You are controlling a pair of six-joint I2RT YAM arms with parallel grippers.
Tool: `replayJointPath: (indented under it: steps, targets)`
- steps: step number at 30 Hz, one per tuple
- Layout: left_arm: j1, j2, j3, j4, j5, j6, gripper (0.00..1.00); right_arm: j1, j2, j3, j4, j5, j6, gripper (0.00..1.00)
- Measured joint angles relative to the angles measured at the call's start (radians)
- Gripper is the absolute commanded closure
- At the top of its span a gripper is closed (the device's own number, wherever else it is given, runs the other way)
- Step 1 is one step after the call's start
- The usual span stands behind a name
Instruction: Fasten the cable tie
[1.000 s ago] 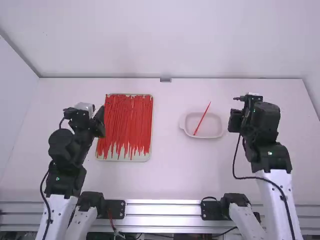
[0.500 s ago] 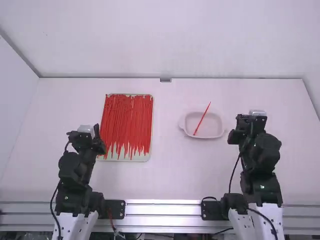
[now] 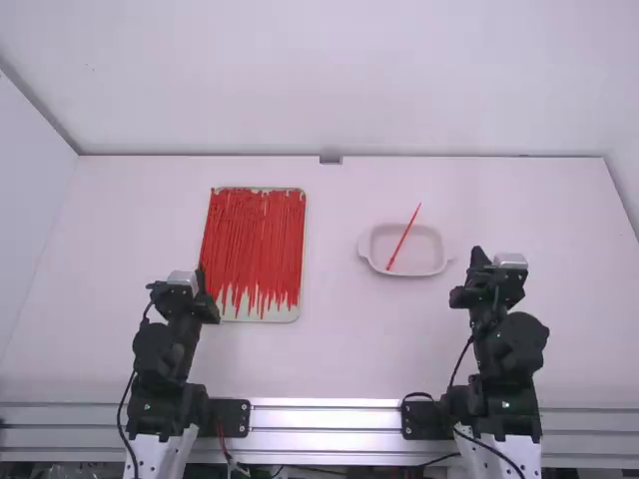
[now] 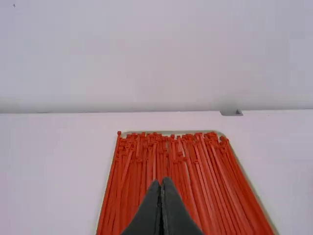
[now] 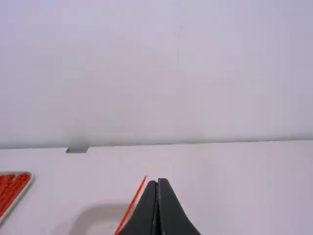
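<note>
Several red cable ties lie side by side on a flat tray left of the table's middle; the left wrist view looks along the same red cable ties. One red cable tie leans in a white dish to the right, and its end shows in the right wrist view. My left gripper hovers by the tray's near left corner, its fingertips pressed together and holding nothing. Near the dish's front right corner my right gripper is drawn back, fingertips shut and empty.
A white wall rises behind the table, with a small grey fitting at its foot. An aluminium rail runs along the table's near edge between the arm bases. Bare white tabletop lies between tray and dish.
Both arms have folded and drawn back toward their bases. The left gripper has slid from the tray's left edge to its near corner; the right has pulled back from beside the dish.
</note>
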Motion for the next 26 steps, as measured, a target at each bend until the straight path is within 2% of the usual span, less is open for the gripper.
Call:
replayJointPath:
  steps: [9, 21, 26]
  targets:
    - [0.0, -0.056, -0.084, 0.001, 0.0, 0.0, 1.0, 0.0, -0.126, -0.13, 0.0, 0.003, 0.0, 1.0]
    - [0.0, -0.056, -0.085, 0.005, -0.008, 0.0, 1.0, 0.0, -0.264, -0.27, -0.001, 0.003, -0.004, 1.0]
    - [0.0, -0.056, -0.085, 0.005, -0.008, 0.0, 1.0, 0.0, -0.272, -0.319, 0.0, 0.003, -0.002, 1.0]
